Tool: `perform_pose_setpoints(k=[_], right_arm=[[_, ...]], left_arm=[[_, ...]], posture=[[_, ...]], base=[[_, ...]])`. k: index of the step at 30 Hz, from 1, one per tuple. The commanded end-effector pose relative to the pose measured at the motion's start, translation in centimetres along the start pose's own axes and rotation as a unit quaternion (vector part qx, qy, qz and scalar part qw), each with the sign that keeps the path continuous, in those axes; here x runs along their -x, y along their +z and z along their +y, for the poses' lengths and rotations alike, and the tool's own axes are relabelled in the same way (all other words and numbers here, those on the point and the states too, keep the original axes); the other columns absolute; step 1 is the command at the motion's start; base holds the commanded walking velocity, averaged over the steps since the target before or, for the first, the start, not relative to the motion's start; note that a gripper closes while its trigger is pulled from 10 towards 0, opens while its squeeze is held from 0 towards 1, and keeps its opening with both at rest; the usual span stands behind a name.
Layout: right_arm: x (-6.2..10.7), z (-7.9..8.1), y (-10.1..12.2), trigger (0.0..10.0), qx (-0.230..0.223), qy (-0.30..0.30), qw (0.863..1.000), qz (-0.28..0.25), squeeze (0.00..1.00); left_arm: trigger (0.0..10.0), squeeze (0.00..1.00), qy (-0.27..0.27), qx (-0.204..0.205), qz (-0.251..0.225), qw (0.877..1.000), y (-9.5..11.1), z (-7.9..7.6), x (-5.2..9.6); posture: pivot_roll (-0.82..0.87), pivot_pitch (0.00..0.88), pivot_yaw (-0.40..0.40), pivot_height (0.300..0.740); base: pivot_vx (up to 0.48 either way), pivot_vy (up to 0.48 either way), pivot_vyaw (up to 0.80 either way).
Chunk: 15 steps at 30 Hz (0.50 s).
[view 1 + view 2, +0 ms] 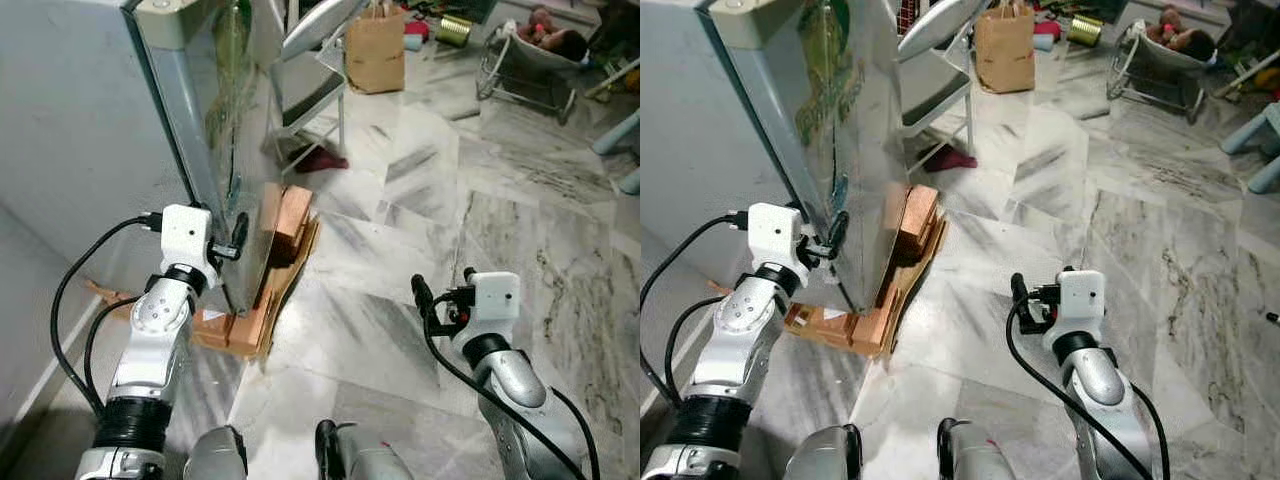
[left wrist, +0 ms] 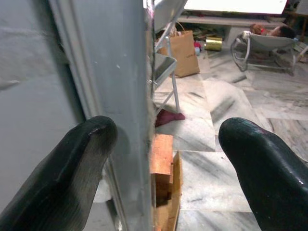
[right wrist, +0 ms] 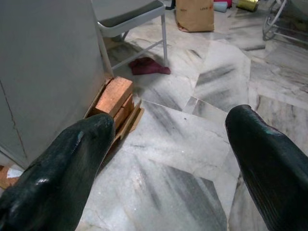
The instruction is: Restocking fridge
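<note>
Grey-veined marble floor [image 1: 420,250] all around me, pretty cluttered at the far end: a brown paper bag [image 1: 375,48], a folding chair [image 1: 315,60] with a dark red cloth [image 1: 318,160] on the floor under it, and a baby bouncer [image 1: 535,55] off to the right. The fridge [image 1: 90,130] is right in front of me on my left, grey, sitting up on wooden blocks and flattened cardboard [image 1: 270,290]. My left hand [image 1: 238,235] is up at the fridge's front corner edge, fingers spread wide with one on either side of that edge, not gripping anything as far as I can see. My right hand [image 1: 445,290] hangs out over bare floor, well clear of the fridge, also spread wide open with nothing in it.
</note>
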State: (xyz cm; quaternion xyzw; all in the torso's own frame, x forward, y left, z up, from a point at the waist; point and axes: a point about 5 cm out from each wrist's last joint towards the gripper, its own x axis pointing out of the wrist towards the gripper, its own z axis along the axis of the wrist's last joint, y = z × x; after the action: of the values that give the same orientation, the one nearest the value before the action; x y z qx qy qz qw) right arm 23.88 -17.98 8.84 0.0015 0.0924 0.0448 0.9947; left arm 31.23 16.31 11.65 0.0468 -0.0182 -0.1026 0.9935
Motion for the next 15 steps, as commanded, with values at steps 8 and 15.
perform_pose_setpoints(k=[8,15], right_arm=[[1.0,-1.1,-0.2,10.0,0.015,-0.005,1.0,0.011,0.0],[2.4,-2.4,-0.8,10.0,0.026,-0.014,0.999,0.025,0.0]], left_arm=[[10.0,0.0,-0.008,-0.011,-0.008,1.0,0.5,-0.6,-2.0],[10.0,0.0,0.033,-0.03,0.017,0.999,0.3,0.7,-3.0]], posture=[[0.04,0.193,-0.098,0.74],[0.02,0.191,-0.084,0.74]], base=[[0.0,0.0,0.0],[0.0,0.0,0.0]])
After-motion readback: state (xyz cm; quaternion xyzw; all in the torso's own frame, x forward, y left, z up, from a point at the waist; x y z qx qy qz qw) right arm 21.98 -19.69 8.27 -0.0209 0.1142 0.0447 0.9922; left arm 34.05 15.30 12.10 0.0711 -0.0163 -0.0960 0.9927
